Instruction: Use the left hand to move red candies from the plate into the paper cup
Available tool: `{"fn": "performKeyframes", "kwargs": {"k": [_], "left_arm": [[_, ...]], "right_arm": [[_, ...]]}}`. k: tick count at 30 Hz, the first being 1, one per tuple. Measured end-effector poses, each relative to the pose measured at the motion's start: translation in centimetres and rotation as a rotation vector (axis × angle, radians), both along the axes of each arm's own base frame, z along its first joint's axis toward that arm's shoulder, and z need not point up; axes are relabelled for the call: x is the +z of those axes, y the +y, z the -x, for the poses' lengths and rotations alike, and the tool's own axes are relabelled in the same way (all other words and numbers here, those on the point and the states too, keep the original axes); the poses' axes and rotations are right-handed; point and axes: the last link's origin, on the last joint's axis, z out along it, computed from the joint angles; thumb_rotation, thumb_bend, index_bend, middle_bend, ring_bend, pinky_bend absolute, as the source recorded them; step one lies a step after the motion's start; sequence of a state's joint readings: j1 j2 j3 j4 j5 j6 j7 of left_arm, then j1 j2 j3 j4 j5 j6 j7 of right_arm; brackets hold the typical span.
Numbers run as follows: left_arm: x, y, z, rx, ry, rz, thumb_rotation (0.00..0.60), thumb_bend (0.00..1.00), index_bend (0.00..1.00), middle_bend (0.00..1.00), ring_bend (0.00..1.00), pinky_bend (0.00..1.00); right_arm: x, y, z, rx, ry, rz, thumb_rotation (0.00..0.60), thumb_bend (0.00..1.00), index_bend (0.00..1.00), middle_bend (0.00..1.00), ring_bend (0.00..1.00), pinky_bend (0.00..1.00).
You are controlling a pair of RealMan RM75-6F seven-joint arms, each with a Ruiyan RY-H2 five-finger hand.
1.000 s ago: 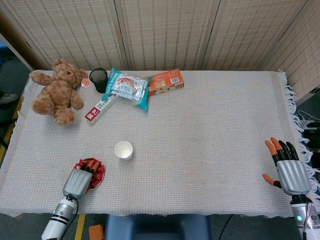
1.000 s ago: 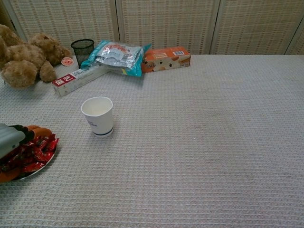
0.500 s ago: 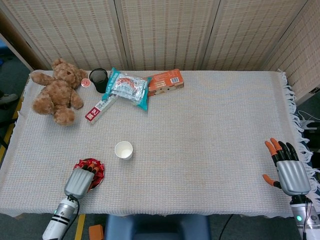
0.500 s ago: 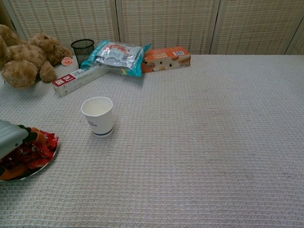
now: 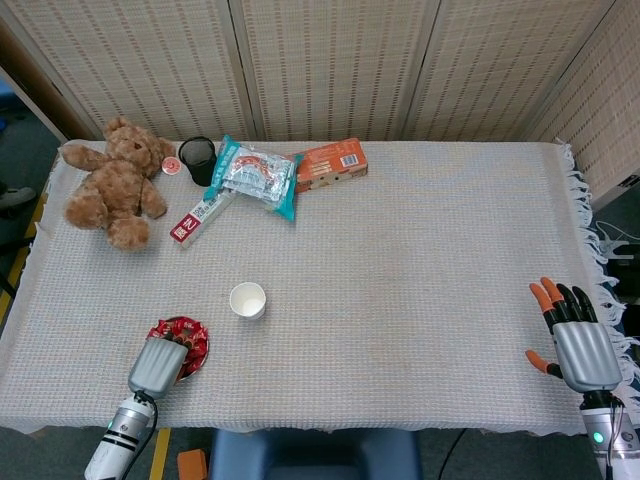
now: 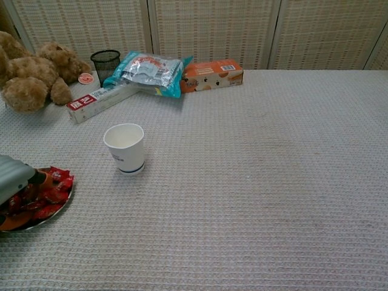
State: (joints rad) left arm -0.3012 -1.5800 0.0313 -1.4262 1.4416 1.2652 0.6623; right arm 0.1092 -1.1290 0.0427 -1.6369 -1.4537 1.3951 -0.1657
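Currently picking: left hand [image 5: 155,364] is reaching into the plate [image 5: 199,359] of red candies [image 5: 190,338] near the table's front left corner; its grip cannot be judged.
Paper cup [image 5: 247,299] is standing just beyond the plate toward the table's middle, looking empty; next move calls for lifting a candy and carrying it over the cup. Right hand [image 5: 580,345] is resting with fingers apart, holding nothing, at the front right corner.

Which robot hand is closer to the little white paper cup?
The left hand. It sits over the plate of red candies, just to the left of the paper cup. The right hand rests far across the table, by the fringed edge.
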Motion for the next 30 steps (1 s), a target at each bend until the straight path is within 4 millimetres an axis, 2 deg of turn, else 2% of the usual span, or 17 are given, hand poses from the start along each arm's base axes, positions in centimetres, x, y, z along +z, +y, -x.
{"fn": "performKeyframes", "kwargs": {"k": [10, 17, 25, 30], "left_arm": [[0.1, 0.3, 0.4, 0.001, -0.001, -0.016, 0.600, 0.58, 0.67, 0.61, 0.58, 0.95], [0.3, 0.5, 0.3, -0.026, -0.034, -0.039, 0.600, 0.72, 0.74, 0.69, 0.65, 0.99], [0.8, 0.8, 0.1, -0.055, -0.115, -0.062, 0.600, 0.74, 0.76, 0.71, 0.66, 1.00], [1.9, 1.3, 0.0, -0.067, -0.169, -0.077, 0.600, 0.73, 0.76, 0.71, 0.66, 1.00]], "right_arm": [[-0.1, 0.0, 0.1, -0.009, 0.004, -0.008, 0.600, 0.08, 0.00, 0.00, 0.00, 0.00], [-0.2, -0.1, 0.1, -0.016, 0.009, -0.014, 0.600, 0.08, 0.00, 0.00, 0.00, 0.00], [-0.1, -0.1, 0.2, -0.021, 0.012, -0.012, 0.600, 0.08, 0.00, 0.00, 0.00, 0.00], [-0.1, -0.2, 0.2, -0.026, 0.014, -0.009, 0.600, 0.08, 0.00, 0.00, 0.00, 0.00]]}}
